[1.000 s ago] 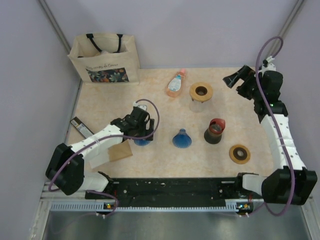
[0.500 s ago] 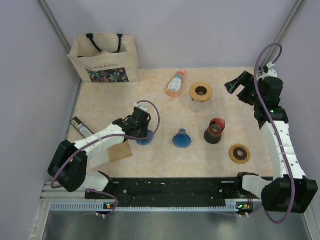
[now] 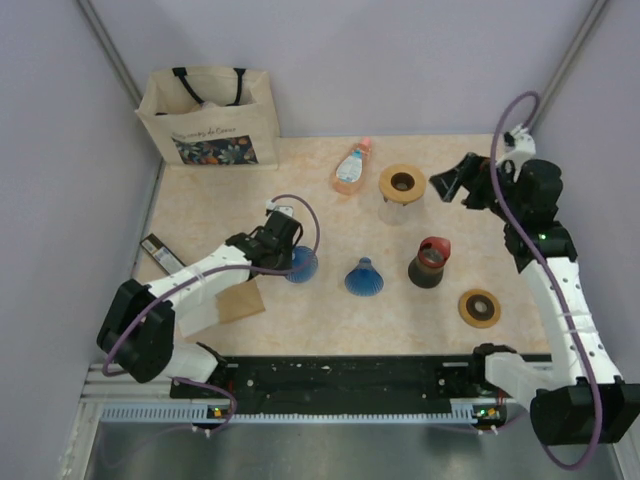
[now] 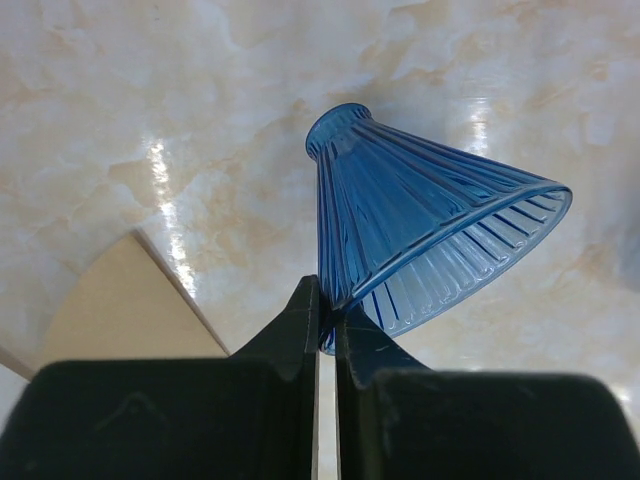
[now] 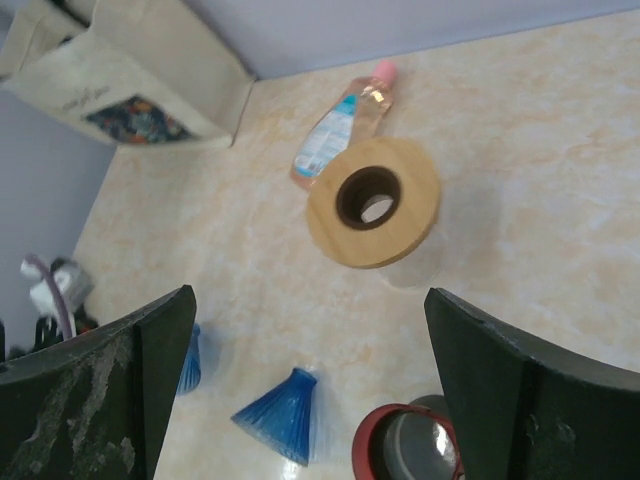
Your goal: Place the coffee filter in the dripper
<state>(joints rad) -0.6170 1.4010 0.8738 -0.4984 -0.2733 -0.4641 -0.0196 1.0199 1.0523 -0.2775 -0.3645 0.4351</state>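
A: What place is showing?
B: A robotics test cell: lilac walls (image 3: 400, 70) are enclosing a marble-patterned table (image 3: 210, 190), and the left arm (image 3: 200, 272) and right arm (image 3: 560, 280) are sitting bolted to a black rail (image 3: 340, 372).

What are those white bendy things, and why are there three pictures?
They are two robot arms, bolted to the near edge of a table. One picture looks down from above. The other two come from little cameras on each arm's wrist. The left claw pinches the rim of a blue glass cone. The right claw is open and holds nothing. On the table there are also a second blue cone, a bottle, a cloth bag and a tan paper.
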